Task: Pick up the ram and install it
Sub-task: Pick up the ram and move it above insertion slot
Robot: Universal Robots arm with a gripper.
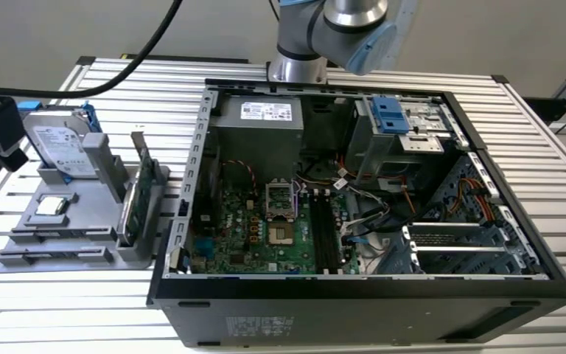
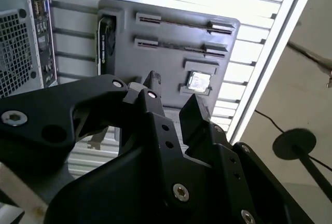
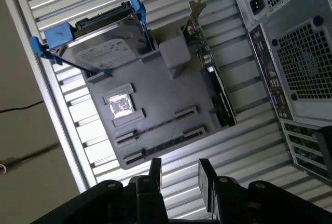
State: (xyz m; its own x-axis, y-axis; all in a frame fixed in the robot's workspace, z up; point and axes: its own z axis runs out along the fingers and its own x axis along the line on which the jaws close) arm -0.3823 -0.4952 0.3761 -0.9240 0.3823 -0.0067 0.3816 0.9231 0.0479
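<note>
Hardly begun: the claw [image 3: 180, 171] hangs open and empty above the tray [image 1: 79, 215], nine o'clock of the case [image 1: 362, 321], whose memory slots [image 1: 324, 237] look bare.

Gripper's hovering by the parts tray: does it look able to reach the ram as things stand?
Probably yes: the gripper is open and empty, pointed at the tray, and the ram lies in its holder there with nothing over it.

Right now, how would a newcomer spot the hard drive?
Look at the exterior view's left of the open computer case for the grey tray. The hard drive stands at its far end: a silver box with blue rails, unlike the thin green card beside it.
</note>
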